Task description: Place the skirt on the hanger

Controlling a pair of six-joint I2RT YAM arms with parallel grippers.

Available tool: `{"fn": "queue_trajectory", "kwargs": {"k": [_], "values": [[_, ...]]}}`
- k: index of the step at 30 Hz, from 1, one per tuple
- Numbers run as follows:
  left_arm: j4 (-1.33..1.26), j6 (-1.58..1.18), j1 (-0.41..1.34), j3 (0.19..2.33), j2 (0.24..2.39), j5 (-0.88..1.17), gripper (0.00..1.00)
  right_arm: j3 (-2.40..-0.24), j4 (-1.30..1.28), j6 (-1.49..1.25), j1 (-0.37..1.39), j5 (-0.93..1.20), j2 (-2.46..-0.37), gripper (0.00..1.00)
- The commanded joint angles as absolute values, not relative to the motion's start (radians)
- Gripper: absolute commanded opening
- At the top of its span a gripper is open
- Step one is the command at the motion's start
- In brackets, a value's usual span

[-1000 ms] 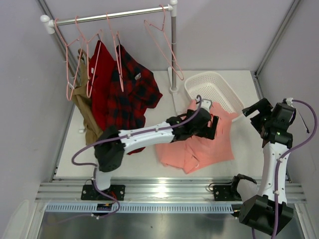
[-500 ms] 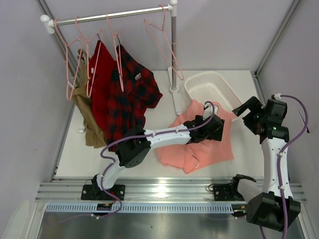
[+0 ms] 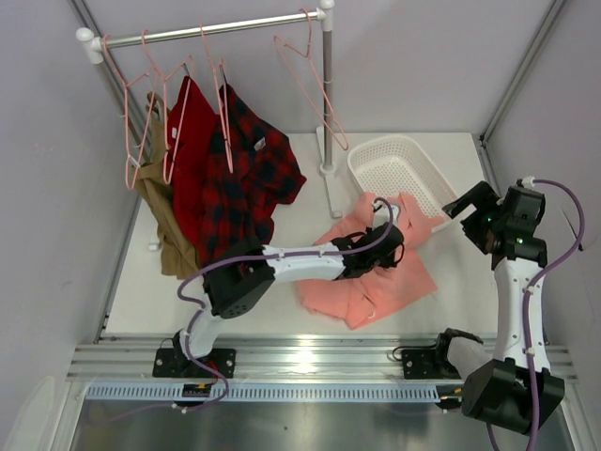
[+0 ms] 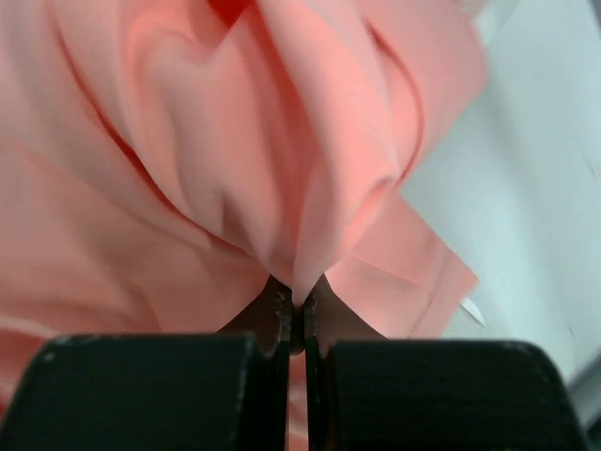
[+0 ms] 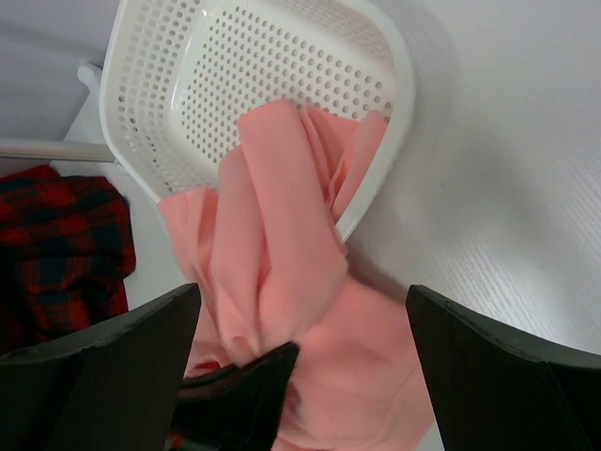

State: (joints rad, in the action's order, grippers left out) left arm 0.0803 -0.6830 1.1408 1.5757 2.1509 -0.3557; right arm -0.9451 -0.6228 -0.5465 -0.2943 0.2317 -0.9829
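The salmon-pink skirt lies crumpled on the table, its far edge draped over the rim of a white basket. My left gripper reaches across it and is shut on a raised fold of the skirt, the cloth pinched between the fingertips of the left gripper. My right gripper hangs open to the right, above the table. In the right wrist view the skirt shows between the wide-apart fingers of the right gripper, untouched. An empty pale-pink hanger hangs at the rail's right end.
A white rail on a post carries more pink hangers, a plain red garment, a red-and-black plaid shirt and a tan garment. The perforated basket stands at the back right. Walls close in both sides.
The left gripper has moved down and closed on the skirt. The right arm shifted a little at first, then held still, open.
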Motion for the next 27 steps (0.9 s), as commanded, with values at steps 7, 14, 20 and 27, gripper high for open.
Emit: {"fn": "queue_trajectory", "kwargs": {"k": [7,14,20,27], "values": [[-0.038,-0.551,1.077,1.289,1.585,-0.301,0.0,-0.946,-0.503,-0.565,-0.279,0.189,-1.002,0.99],[0.106,-0.586,1.028,1.031,1.341,-0.339,0.0,-0.898,-0.417,-0.597,-0.155,0.054,-1.097,0.94],[0.179,-0.629,0.957,0.833,1.169,-0.361,0.0,-0.868,-0.31,-0.626,-0.083,-0.058,-1.263,0.89],[0.18,-0.632,0.945,0.746,1.176,-0.318,0.0,-0.9,-0.242,-0.647,-0.08,-0.136,-1.419,0.64]]}}
